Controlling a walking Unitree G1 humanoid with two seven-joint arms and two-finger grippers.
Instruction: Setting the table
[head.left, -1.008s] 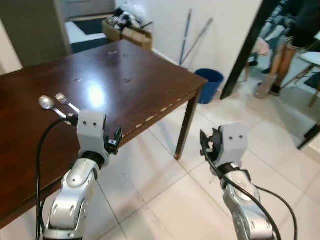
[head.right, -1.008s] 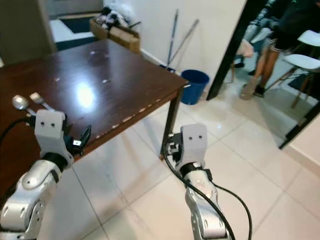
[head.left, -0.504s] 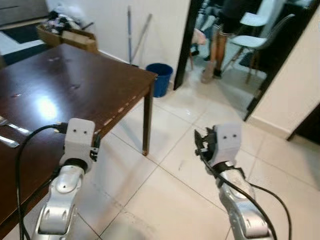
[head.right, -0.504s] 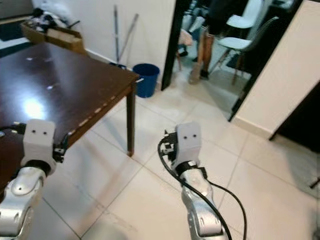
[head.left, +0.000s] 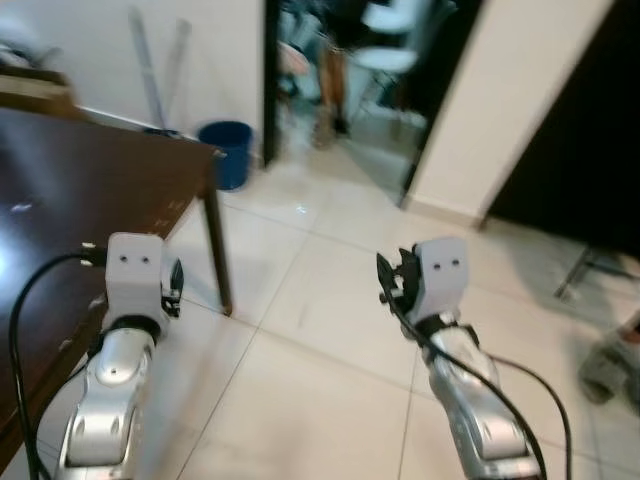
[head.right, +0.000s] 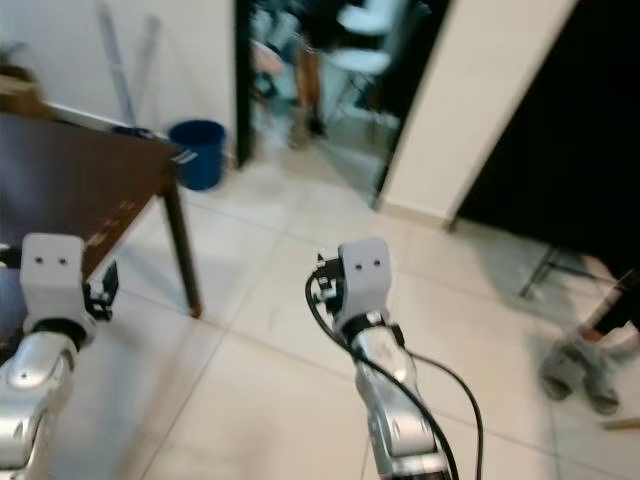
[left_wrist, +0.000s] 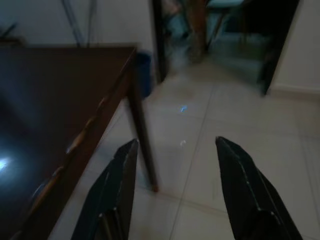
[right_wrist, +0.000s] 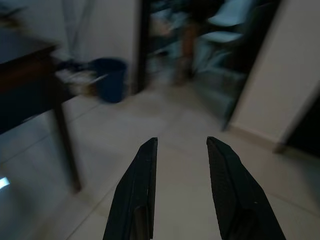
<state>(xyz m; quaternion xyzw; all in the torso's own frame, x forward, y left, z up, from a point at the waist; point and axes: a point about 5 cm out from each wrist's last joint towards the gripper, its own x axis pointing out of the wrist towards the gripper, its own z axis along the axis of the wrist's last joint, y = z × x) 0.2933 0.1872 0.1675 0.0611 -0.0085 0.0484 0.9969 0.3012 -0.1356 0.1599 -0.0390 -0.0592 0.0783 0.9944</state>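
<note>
While the view has swung away from the spoon and fork seen a moment ago, the dark table (head.left: 70, 190) now sits at left edge; left gripper (left_wrist: 175, 185) lower left, fingers spread, empty; blue bin (head.left: 225, 150) upper left; right gripper (right_wrist: 179, 187) lower centre, parted, empty; cutlery out of frame, so setting seems paused.

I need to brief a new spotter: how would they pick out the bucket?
Start at the dark wooden table on the robot's left and go past its far corner to the white wall. The bucket stands on the tiled floor beside the doorway, the only blue thing there.
</note>
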